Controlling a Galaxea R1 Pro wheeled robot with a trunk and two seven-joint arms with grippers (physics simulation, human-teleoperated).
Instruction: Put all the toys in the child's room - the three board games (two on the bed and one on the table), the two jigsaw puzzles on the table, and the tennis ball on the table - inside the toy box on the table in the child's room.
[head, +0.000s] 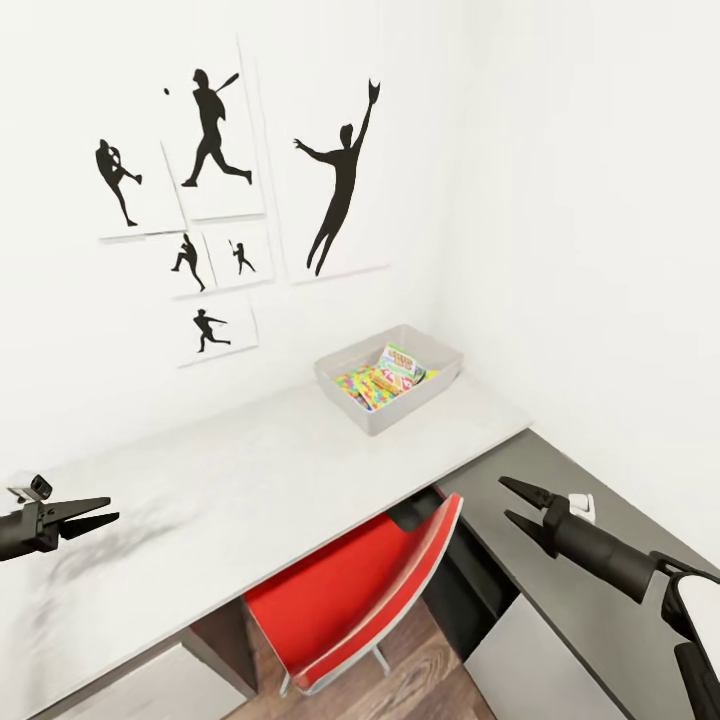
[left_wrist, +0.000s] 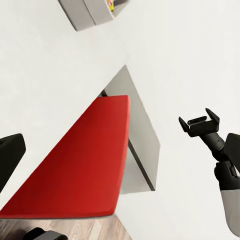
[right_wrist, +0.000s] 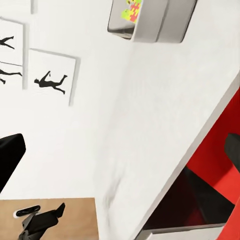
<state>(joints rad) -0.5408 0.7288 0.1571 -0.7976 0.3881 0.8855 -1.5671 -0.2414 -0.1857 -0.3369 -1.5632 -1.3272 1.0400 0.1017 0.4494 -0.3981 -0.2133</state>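
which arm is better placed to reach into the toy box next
Right, probably. The toy box sits at the table's far right end, and the right pincer hangs open on that side. The left pincer, also open, hovers over the opposite end.

Toy box (right_wrist: 160, 22) cut by edge
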